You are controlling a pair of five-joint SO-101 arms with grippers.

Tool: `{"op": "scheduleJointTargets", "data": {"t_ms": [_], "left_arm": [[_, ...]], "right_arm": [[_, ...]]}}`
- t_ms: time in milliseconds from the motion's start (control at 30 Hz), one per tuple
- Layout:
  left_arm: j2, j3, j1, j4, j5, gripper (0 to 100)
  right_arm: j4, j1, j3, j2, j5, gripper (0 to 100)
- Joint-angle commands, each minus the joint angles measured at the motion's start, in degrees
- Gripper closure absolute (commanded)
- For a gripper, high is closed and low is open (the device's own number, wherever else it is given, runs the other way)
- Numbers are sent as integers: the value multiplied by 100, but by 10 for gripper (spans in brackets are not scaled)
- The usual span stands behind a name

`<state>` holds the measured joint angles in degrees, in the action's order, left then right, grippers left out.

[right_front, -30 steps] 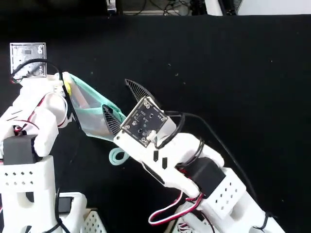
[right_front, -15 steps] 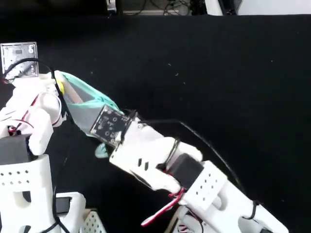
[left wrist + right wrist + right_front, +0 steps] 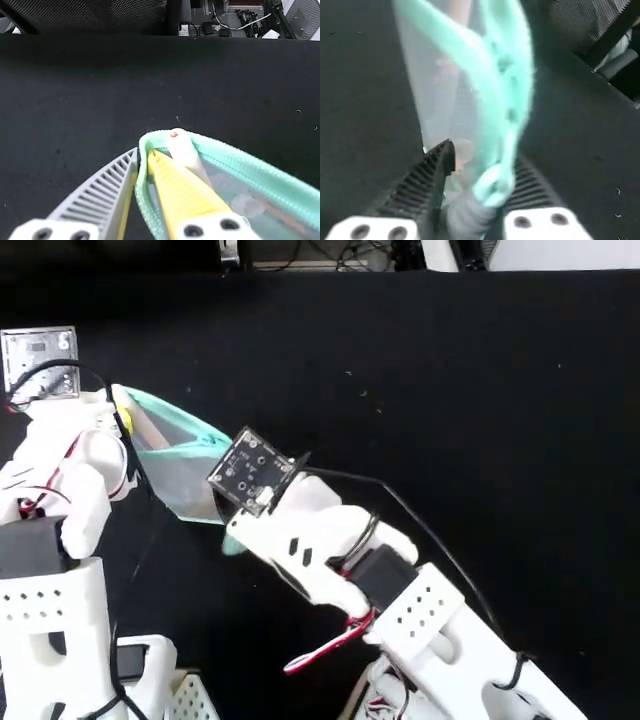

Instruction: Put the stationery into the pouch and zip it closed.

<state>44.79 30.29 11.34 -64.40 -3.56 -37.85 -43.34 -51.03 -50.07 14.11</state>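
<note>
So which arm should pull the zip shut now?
Probably the right. The right gripper is closing on the mint zip band at one end of the pouch. The left gripper is clamped on the other end, holding the pouch steady.

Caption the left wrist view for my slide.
Left gripper pinching the zippered rim of the mint pouch, black table beyond.
</note>
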Motion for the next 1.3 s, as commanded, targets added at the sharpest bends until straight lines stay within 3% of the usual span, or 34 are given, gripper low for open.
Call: {"op": "scheduleJointTargets", "data": {"t_ms": [0,200,433,633,900,1067,1167,1267], "left_arm": [[-123,523,57,-53,-18,970],[-114,400,48,-202,-35,963],[-114,-1297,110,-1996,-18,817],[-9,-2527,110,-2848,-18,812],[1011,-2624,110,-2892,-35,812],[1626,-2607,453,-2875,-53,812],[1653,-2167,1033,-2409,-53,812],[1644,-1138,1182,-1503,-18,812]], "right_arm": [[35,246,-22,-66,26,984],[0,325,-391,-813,26,987],[70,1231,-725,-1464,26,987],[826,1380,-1051,-866,26,987],[1398,1767,-1024,-84,26,987],[949,1776,-813,-444,-211,987],[738,1776,-796,-866,-211,987],[695,1776,-901,-1095,-211,987]]}}
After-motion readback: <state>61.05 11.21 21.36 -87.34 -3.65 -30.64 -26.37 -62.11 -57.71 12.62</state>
